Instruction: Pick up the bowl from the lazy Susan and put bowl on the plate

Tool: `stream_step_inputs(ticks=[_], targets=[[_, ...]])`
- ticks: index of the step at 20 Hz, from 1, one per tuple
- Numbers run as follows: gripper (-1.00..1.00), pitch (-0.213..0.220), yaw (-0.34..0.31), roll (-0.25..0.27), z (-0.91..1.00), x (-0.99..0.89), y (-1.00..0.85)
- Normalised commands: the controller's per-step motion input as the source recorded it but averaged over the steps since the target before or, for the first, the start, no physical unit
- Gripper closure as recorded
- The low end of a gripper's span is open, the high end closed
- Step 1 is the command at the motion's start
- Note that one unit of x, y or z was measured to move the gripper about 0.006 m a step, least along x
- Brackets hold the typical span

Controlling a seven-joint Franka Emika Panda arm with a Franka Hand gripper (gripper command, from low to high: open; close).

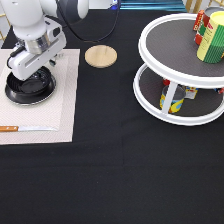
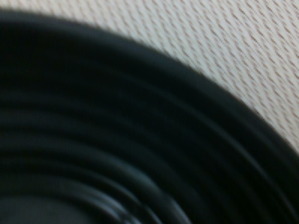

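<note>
The black bowl (image 1: 30, 88) rests on the plate on the pale placemat (image 1: 64, 105) at the exterior view's left, off the lazy Susan (image 1: 150, 35). My gripper (image 1: 26, 74) is right over the bowl's far rim, down at it; it is about half open and still opening. The wrist view is filled by the bowl's ridged black inside (image 2: 93, 150), with the placemat's weave (image 2: 236, 45) beside it. The plate lies under the bowl; its rim shows around the bowl's base. The white two-tier lazy Susan stands at the exterior view's right.
A light wooden disc (image 1: 100, 55) lies on the black cloth right of the placemat. A knife (image 1: 27, 128) lies on the placemat below the bowl. Cans (image 1: 210, 31) stand on the lazy Susan's top tier and another can (image 1: 172, 98) on its lower tier.
</note>
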Motion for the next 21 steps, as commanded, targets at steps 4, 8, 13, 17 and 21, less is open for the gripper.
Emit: stream_step_inputs(ticks=[4,8,13,17,21], targets=[[-1.0,0.094,0.225,-0.039,1.0,0.06,0.23],[-1.0,0.085,0.305,-0.003,0.94,0.07,0.14],[-1.0,-0.014,0.37,0.019,0.37,0.0,-0.03],[-1.0,-0.01,0.143,-0.002,0.02,0.0,0.0],[-1.0,0.0,0.0,0.0,0.0,0.0,0.0]])
